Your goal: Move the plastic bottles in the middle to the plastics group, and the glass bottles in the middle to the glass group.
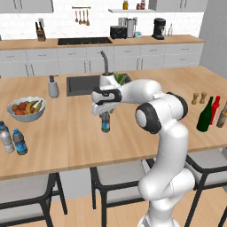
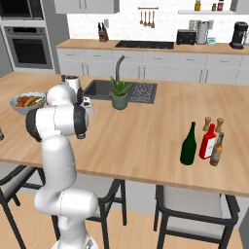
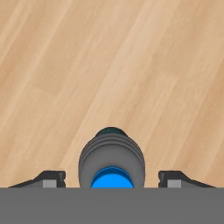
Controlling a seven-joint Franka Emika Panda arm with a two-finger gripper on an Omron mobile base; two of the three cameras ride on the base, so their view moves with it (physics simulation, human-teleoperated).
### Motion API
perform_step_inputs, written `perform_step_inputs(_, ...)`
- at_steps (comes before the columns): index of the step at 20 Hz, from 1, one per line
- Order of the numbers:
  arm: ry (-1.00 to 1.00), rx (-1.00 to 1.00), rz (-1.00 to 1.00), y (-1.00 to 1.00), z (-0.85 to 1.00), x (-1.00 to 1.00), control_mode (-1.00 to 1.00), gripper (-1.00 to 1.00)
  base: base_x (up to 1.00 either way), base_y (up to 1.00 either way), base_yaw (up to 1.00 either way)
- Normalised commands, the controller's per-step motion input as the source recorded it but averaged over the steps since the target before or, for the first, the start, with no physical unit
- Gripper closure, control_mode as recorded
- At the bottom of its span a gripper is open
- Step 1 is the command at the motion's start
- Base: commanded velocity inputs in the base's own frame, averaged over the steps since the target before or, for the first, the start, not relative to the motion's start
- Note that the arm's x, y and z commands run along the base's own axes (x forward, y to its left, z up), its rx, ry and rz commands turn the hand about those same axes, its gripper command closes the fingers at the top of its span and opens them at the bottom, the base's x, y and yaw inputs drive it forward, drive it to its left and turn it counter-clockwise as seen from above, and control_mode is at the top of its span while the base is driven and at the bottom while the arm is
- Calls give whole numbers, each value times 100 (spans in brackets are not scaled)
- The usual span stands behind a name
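Note:
A small greyish plastic bottle [image 1: 105, 123] with a blue label band stands upright mid-counter. My gripper [image 1: 105, 111] hangs right over it, open. In the hand view the bottle [image 3: 111, 159] sits between the two fingertips [image 3: 50, 178], with a gap on each side, and the gripper [image 3: 112, 179] touches nothing. A second small blue-labelled bottle [image 1: 19, 142] stands at the far left beside the pale clear water bottle [image 1: 5, 137]. The tall green glass bottle [image 1: 205, 115] [image 2: 188, 144] stands at the right next to the slim red bottle [image 1: 215, 109] [image 2: 208, 142] and the brownish bottle [image 1: 222, 115] [image 2: 216, 150].
A fruit bowl [image 1: 25, 108] sits at left, with a grey soap dispenser [image 1: 53, 86] and the sink [image 1: 82, 84] behind it. A potted plant [image 2: 119, 95] stands by the sink. Two wooden shakers [image 1: 198, 98] stand behind the glass bottles. Stools line the near counter edge.

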Motion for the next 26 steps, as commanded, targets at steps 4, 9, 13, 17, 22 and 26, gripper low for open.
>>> perform_step_inputs(4, 0, 0, 0, 0, 0, 0, -100, 100, 0, 0, 0)
perform_step_inputs(9, 0, 0, 0, 0, 0, 0, -100, 100, 0, 0, 0)
perform_step_inputs(13, 1, -1, 10, 47, 18, -6, -100, 100, 0, 0, 0)
perform_step_inputs(17, 6, 0, 18, 90, 50, 0, -100, 100, 0, 0, 0)
perform_step_inputs(22, 2, 0, 21, 100, 10, -4, -100, 100, 0, 0, 0)
perform_step_inputs(26, 0, -1, 21, 100, 0, -4, -100, 100, 0, 0, 0)
